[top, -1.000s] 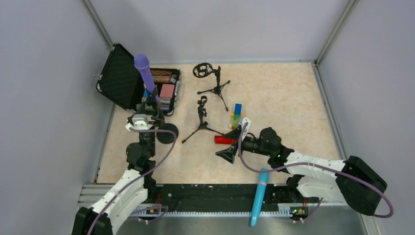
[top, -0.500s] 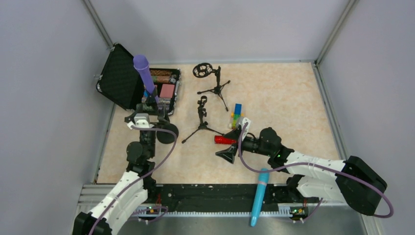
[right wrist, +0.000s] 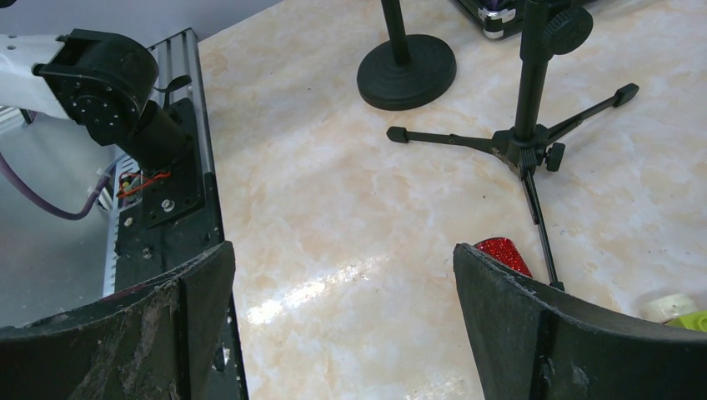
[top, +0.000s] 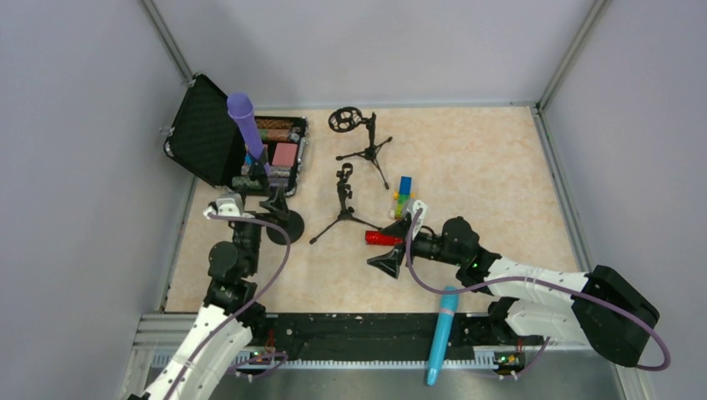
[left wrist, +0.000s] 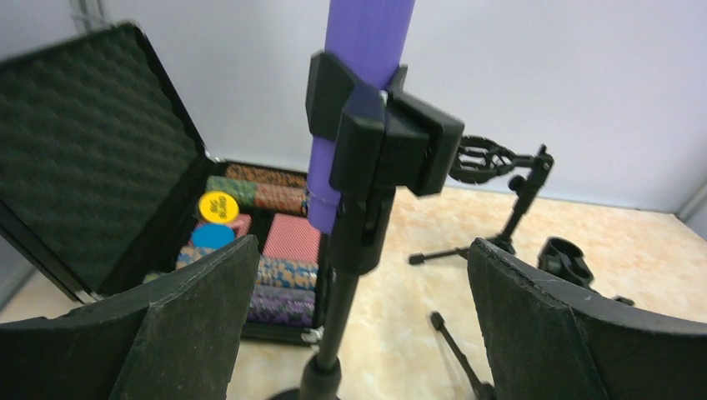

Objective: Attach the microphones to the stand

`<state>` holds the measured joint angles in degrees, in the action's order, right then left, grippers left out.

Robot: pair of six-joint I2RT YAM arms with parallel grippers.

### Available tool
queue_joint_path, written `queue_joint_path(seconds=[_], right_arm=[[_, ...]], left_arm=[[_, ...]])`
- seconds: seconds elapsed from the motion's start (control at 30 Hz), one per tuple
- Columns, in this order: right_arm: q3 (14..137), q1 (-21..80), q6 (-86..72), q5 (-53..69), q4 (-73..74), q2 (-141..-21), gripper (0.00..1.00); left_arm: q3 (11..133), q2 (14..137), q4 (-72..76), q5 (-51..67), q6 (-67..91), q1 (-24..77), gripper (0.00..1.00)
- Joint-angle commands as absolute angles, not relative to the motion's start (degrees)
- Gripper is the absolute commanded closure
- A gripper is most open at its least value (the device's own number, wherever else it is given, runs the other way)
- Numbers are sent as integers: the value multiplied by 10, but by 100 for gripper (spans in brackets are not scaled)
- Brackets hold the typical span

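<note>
The purple microphone point(top: 243, 123) stands tilted in the clip point(left wrist: 379, 142) of a round-based stand point(top: 280, 227); it also shows in the left wrist view point(left wrist: 367, 42). My left gripper point(top: 260, 193) point(left wrist: 363, 250) is open, its fingers either side of the stand's pole without touching it. The glittery red microphone point(top: 381, 238) point(right wrist: 503, 252) lies on the table next to my right gripper point(top: 397, 248) point(right wrist: 343, 258), which is open and empty. The cyan-blue microphone point(top: 441, 333) lies across the near rail. A tripod stand point(top: 343, 204) point(right wrist: 529, 125) is empty.
An open black case point(top: 218, 137) with chips and cards stands at the back left. A second tripod stand with a ring mount point(top: 365, 140) point(left wrist: 492, 158) is behind the first. A small multicoloured block toy point(top: 403, 196) sits by the right gripper.
My left gripper has opened wider at the round-based stand. The purple microphone stays in the clip. The right arm has not moved.
</note>
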<state>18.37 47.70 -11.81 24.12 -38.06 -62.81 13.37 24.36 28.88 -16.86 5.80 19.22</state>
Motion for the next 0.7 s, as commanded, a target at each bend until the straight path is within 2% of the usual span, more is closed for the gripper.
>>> queue_joint_path(seconds=[0.0, 0.5, 0.67], right_arm=[[198, 473, -119, 250, -396, -627, 1], [196, 472, -122, 254, -396, -619, 1], [195, 473, -121, 259, -395, -616, 1]], left_arm=[[144, 205, 197, -134, 135, 191, 1], [158, 116, -29, -136, 248, 191, 1], [147, 74, -47, -123, 277, 191, 1]])
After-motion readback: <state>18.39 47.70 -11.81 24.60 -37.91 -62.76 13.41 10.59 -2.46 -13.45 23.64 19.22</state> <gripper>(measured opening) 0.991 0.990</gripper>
